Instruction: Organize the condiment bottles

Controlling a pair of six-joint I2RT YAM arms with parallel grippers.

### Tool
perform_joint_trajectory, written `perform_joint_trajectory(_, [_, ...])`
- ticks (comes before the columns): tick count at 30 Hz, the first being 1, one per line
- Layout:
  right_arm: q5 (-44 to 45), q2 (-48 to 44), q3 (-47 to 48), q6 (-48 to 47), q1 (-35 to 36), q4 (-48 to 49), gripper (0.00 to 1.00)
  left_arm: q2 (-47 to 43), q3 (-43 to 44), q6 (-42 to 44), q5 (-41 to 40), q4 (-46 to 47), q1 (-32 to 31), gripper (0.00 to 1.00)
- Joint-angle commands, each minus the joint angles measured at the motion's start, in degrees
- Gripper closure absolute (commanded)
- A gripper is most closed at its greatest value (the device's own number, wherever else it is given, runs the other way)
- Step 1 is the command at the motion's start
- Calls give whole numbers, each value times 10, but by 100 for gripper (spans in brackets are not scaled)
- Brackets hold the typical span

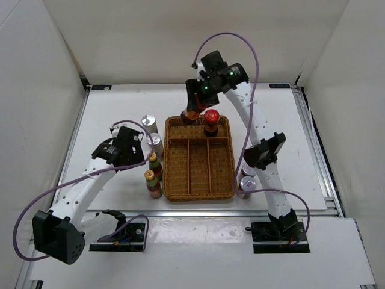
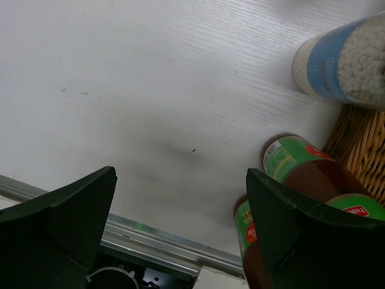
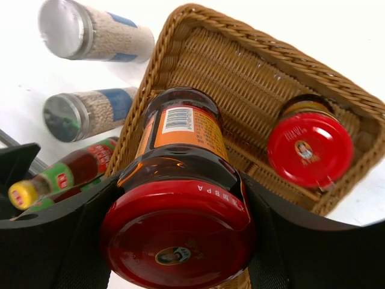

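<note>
Red-capped bottle (image 3: 180,129), orange label, clamped in right end effector (image 3: 180,238), left end effector (image 2: 180,201) spread

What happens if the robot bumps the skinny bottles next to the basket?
Probably they tip: the skinny bottles stand upright, tall and narrow. They stand close together, so one falling would likely knock the other. They look like glass, so maybe slippery and breakable.

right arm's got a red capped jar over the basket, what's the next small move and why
Probably lower it straight down, then release. The right gripper is shut on a red-capped jar held over the far compartment of the wicker tray. The matching red-capped jar already stands there, with free room beside it.
</note>
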Motion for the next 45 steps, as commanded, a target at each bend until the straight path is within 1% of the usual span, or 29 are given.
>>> perform_joint_trajectory(1, [9,11,37,12,-3,56,100,-2,-3,-3,3,5,-10,0])
perform_joint_trajectory(6, [42,43,37,39,14,49,100,-2,-3,-8,-2,5,-21,0])
perform_joint_trajectory(8, [80,48,37,47,14,36,100,-7,-3,-8,-2,5,-21,0])
perform_joint_trajectory(9, [85,55,37,47,14,36,100,-15,-3,-8,-2,5,-21,0])
perform_joint_trajectory(11, [103,76,56,53,19,26,100,-29,-9,-8,-2,5,-21,0])
perform_joint_trajectory(16, [110,112,79,59,19,26,100,-35,-9,-13,-8,5,-21,0])
perform_joint_trajectory(18, [123,130,99,59,25,31,100,-41,-14,-13,-8,5,-26,0])
perform_joint_trajectory(22, [150,142,105,64,37,36,100,-41,-14,-13,-13,5,-31,0])
perform_joint_trajectory(23, [157,148,105,64,37,36,98,-46,-14,-13,-13,5,-31,0])
perform_joint_trajectory(25, [163,154,105,70,42,36,90,-46,-14,-13,-13,5,-36,0])
perform_joint_trajectory(26, [163,154,105,70,42,36,77,-52,-14,-13,-18,5,-36,0])
perform_joint_trajectory(28, [180,159,105,75,47,36,57,-52,-14,-19,-18,5,-42,0])
perform_joint_trajectory(29, [180,159,105,75,47,36,41,-52,-14,-19,-18,5,-42,0])
perform_joint_trajectory(31, [180,154,105,75,47,42,22,-58,-14,-19,-18,5,-42,0])
perform_joint_trajectory(32, [180,148,105,75,47,48,1,-58,-14,-19,-18,5,-42,0])
perform_joint_trajectory(40, [163,86,143,57,47,84,1,-64,-14,-19,-23,5,-42,0])
perform_joint_trajectory(43, [163,44,148,36,47,112,1,-64,-14,-19,-23,5,-42,0])
perform_joint_trajectory(45, [182,5,158,16,47,117,1,-64,-14,-19,-23,5,-42,0])
